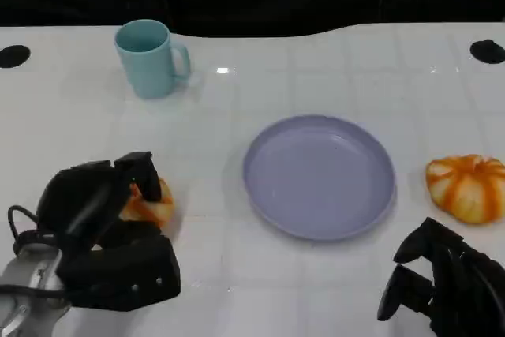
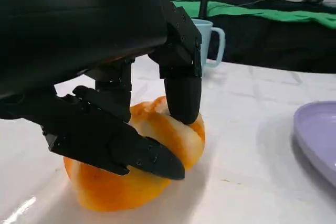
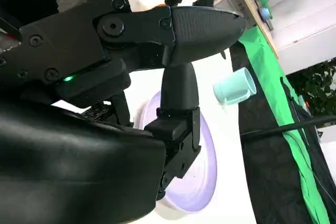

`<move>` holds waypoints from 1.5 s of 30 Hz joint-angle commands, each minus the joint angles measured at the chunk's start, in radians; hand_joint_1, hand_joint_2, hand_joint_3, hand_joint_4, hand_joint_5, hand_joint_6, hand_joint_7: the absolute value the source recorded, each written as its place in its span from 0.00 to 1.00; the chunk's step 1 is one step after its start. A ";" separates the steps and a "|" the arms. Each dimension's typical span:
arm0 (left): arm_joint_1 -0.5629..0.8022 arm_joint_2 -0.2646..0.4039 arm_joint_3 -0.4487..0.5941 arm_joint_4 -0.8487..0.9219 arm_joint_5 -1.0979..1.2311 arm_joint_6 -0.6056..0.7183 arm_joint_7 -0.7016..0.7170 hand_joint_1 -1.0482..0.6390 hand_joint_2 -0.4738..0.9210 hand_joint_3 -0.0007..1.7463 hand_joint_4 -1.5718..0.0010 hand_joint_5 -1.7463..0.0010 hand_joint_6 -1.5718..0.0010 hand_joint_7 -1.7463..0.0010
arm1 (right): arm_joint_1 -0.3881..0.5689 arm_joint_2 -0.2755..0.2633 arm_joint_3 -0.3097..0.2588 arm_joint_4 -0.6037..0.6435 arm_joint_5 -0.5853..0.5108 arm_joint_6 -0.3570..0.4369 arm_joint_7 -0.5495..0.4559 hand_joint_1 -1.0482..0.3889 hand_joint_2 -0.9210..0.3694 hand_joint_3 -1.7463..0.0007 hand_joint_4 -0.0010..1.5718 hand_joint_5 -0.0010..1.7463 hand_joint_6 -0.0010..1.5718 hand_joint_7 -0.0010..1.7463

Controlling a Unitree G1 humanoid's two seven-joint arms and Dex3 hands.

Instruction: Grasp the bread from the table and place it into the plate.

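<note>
An orange-and-white bread (image 1: pixel 151 204) lies on the white table at the lower left. My left hand (image 1: pixel 102 226) is over it and grips it. In the left wrist view the black fingers (image 2: pixel 181 93) press on the top of the bread (image 2: pixel 113 192) and the thumb wraps its side, while it still rests on the table. The lavender plate (image 1: pixel 319 175) sits in the middle, to the right of the bread, with nothing in it. My right hand (image 1: pixel 446 286) hovers at the lower right near the table's front edge, fingers apart and holding nothing.
A teal cup (image 1: pixel 150 58) stands at the back left. A second orange-striped bread (image 1: pixel 467 187) lies right of the plate, just beyond my right hand. The plate's rim (image 2: pixel 317 140) shows in the left wrist view. A black backdrop borders the far edge.
</note>
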 commanded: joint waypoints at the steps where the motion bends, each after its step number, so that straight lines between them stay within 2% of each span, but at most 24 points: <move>1: 0.012 0.010 0.017 -0.065 -0.018 -0.005 -0.033 0.50 0.86 0.40 0.47 0.00 0.59 0.00 | -0.002 -0.001 -0.005 0.000 0.010 0.006 -0.008 0.35 0.00 0.77 0.40 1.00 0.28 0.94; 3: 0.012 0.009 0.019 -0.084 -0.018 0.000 -0.048 0.50 0.84 0.46 0.47 0.00 0.61 0.00 | -0.004 -0.002 -0.006 0.002 0.010 0.006 -0.006 0.35 0.00 0.77 0.40 1.00 0.28 0.94; 8: 0.001 0.001 0.024 -0.114 -0.019 0.022 -0.081 0.50 0.82 0.45 0.47 0.00 0.61 0.00 | -0.008 -0.003 -0.007 0.007 0.006 0.003 -0.007 0.35 0.00 0.77 0.40 1.00 0.29 0.94; 12: -0.018 -0.010 0.021 -0.117 -0.024 0.010 -0.080 0.49 0.86 0.38 0.47 0.00 0.62 0.00 | -0.010 -0.006 -0.007 0.013 0.000 -0.006 -0.001 0.35 0.00 0.77 0.40 1.00 0.29 0.94; 14: -0.039 -0.021 0.017 -0.110 -0.033 -0.006 -0.085 0.48 0.93 0.25 0.48 0.00 0.63 0.00 | -0.012 -0.009 -0.010 0.018 0.003 -0.007 0.003 0.35 0.00 0.77 0.40 1.00 0.29 0.93; 15: -0.052 -0.031 0.014 -0.107 -0.040 -0.009 -0.091 0.49 0.93 0.27 0.47 0.00 0.62 0.00 | -0.013 -0.010 -0.012 0.020 0.005 -0.005 0.006 0.35 0.00 0.77 0.40 1.00 0.29 0.94; 17: -0.071 -0.048 0.013 -0.102 -0.051 -0.012 -0.098 0.50 0.85 0.38 0.47 0.00 0.62 0.00 | -0.015 -0.012 -0.015 0.025 0.007 -0.007 0.009 0.35 0.00 0.77 0.40 1.00 0.29 0.94; 20: -0.095 -0.068 0.016 -0.092 -0.071 -0.015 -0.123 0.50 0.81 0.44 0.48 0.00 0.62 0.00 | -0.016 -0.018 -0.014 0.032 -0.001 -0.020 0.019 0.35 0.00 0.77 0.40 1.00 0.29 0.94; 21: -0.101 -0.072 0.017 -0.089 -0.076 -0.016 -0.129 0.50 0.76 0.54 0.47 0.00 0.60 0.00 | -0.016 -0.019 -0.013 0.035 -0.003 -0.025 0.022 0.35 0.00 0.76 0.40 1.00 0.29 0.94; 25: -0.141 -0.088 0.011 -0.070 -0.081 -0.043 -0.133 0.49 0.69 0.67 0.44 0.00 0.57 0.00 | -0.014 -0.016 -0.016 0.032 0.005 -0.018 0.020 0.35 0.00 0.76 0.40 1.00 0.29 0.94; 29: -0.167 -0.105 0.012 -0.067 -0.084 -0.041 -0.148 0.50 0.65 0.70 0.44 0.00 0.56 0.00 | -0.010 -0.018 -0.015 0.024 0.007 -0.011 0.020 0.36 0.00 0.76 0.39 1.00 0.28 0.94; 41: -0.231 -0.136 0.005 0.029 -0.095 -0.143 -0.142 0.52 0.65 0.72 0.45 0.00 0.55 0.00 | -0.010 -0.014 -0.014 0.021 0.013 -0.003 0.017 0.37 0.00 0.75 0.39 1.00 0.28 0.95; 45: -0.280 -0.174 -0.007 0.083 -0.110 -0.162 -0.165 0.53 0.65 0.75 0.43 0.00 0.53 0.00 | -0.014 -0.018 -0.017 0.029 0.017 -0.005 0.025 0.36 0.00 0.76 0.39 1.00 0.27 0.95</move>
